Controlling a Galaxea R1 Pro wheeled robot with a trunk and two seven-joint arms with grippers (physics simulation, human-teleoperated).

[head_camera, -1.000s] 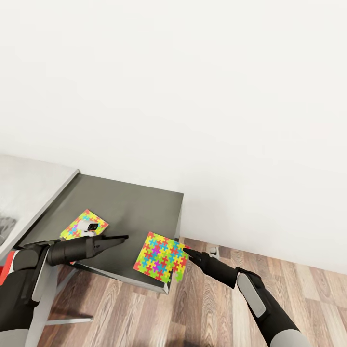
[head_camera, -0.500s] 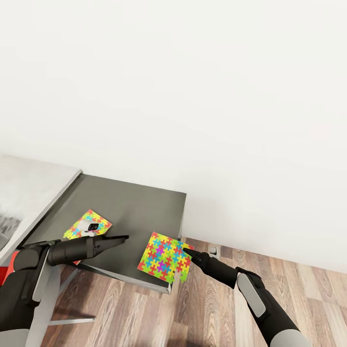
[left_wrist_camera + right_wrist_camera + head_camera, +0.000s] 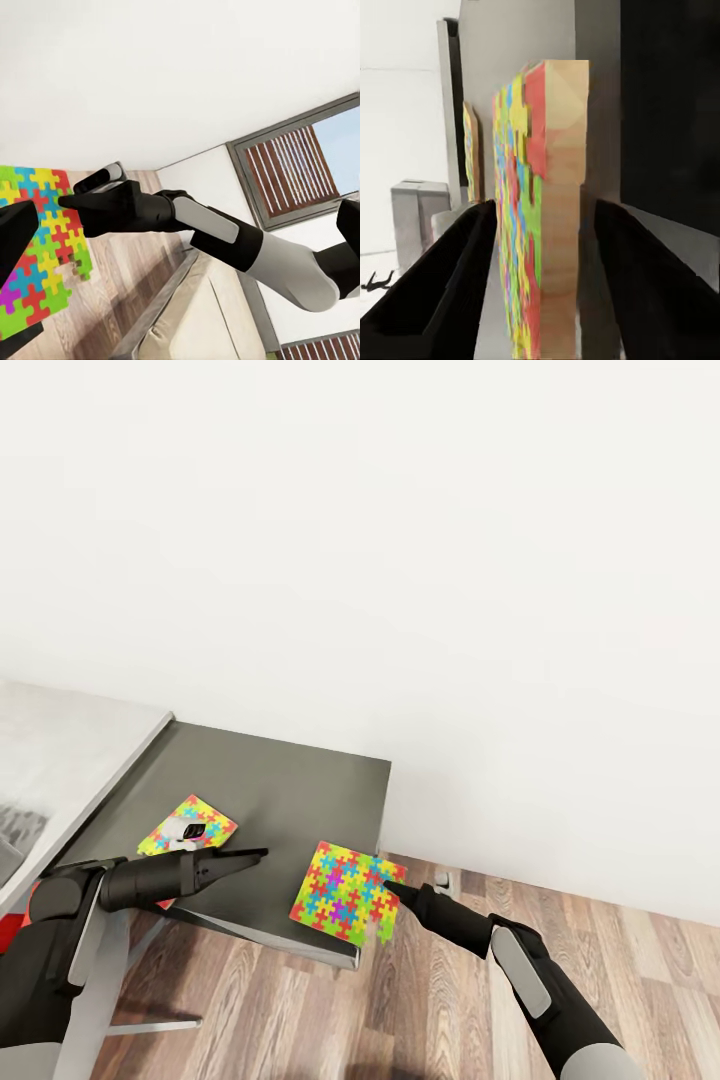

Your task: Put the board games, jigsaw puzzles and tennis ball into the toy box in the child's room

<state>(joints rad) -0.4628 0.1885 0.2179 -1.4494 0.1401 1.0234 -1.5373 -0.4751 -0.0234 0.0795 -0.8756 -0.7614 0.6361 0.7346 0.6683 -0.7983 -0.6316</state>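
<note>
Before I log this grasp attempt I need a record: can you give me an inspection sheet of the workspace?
Surface: dark desk section, pale grey top to its left.
Job's things: near jigsaw overhanging the desk's front right corner; far jigsaw flat on the dark section.
Clutter: a grey object partly in view on the pale grey top.
Grippers: right gripper open, fingers straddling the near jigsaw's edge, gaps both sides in the right wrist view; left gripper hovering over the desk between the jigsaws, holding nothing, jaw state unclear.
Cables: nothing seen.
Surroundings: white wall, wood plank floor.
</note>
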